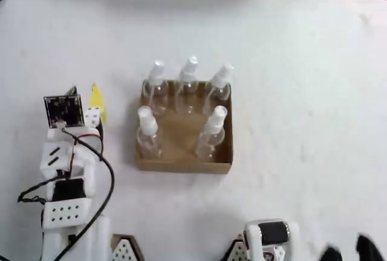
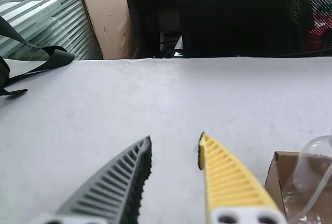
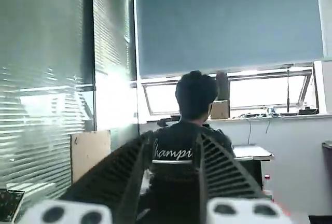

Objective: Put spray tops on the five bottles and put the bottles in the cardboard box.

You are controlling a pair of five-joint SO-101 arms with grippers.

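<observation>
A white table [image 1: 302, 92] bears it all. Straight on its top sits the cardboard box [image 1: 181, 166], flat on its base, near the left gripper [image 1: 84, 90], off to that gripper's yellow-finger side and not touching it.

Right gripper [image 3: 174, 135], jaws parted, window blinds [image 3: 41, 105] behind

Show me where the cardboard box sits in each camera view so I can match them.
High view: cardboard box at the middle of the table, five bottles standing in it.
Left wrist view: one corner of the box, close beside the yellow finger.
Right wrist view: faces the room's window, away from the table.
Shared landmark: the yellow finger, left of the box in the high view.
</observation>
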